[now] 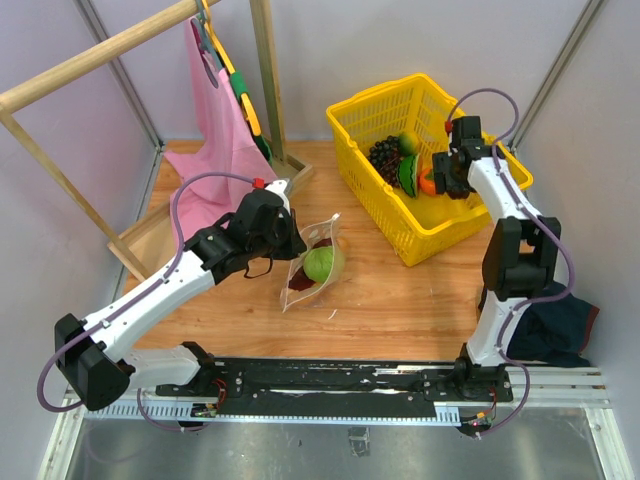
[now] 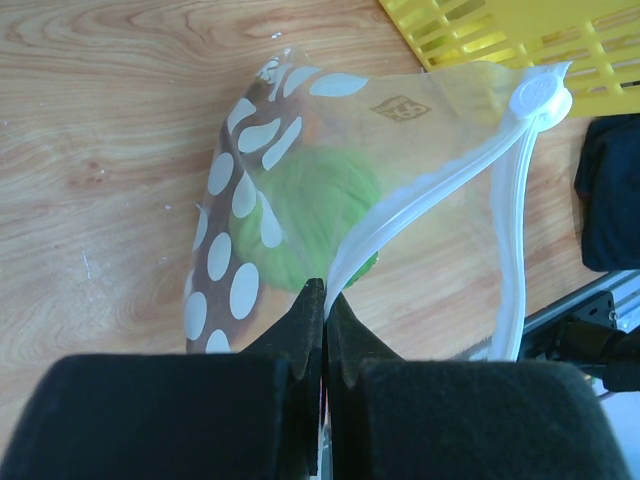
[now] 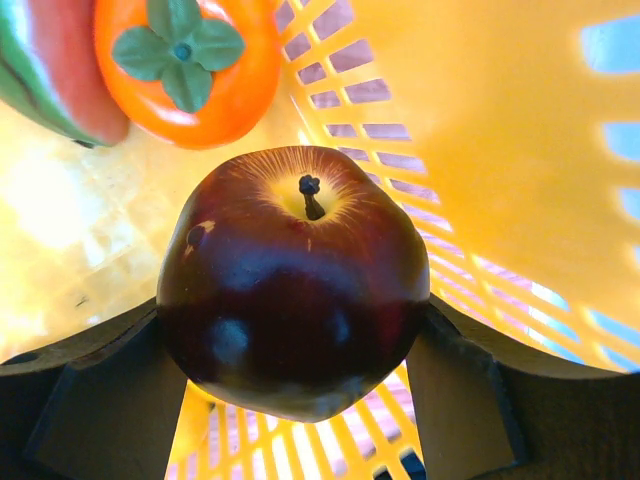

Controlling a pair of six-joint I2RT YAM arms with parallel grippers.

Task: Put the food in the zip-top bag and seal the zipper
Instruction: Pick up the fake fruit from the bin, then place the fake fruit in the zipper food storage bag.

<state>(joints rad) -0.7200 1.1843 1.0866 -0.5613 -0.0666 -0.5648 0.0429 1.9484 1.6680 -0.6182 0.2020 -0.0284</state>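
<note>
The clear zip-top bag with white dots lies on the wooden table, with a green round fruit inside. In the left wrist view the bag shows the green fruit and its mouth gapes open. My left gripper is shut on the whitish zipper strip, pinched at the fingertips. The slider sits at the strip's far end. My right gripper is inside the yellow basket, shut on a dark maroon apple-like ball.
The basket holds dark grapes, a yellow-green fruit, a watermelon slice and an orange persimmon. A wooden rack with a pink cloth stands at the back left. A dark cloth lies at the right.
</note>
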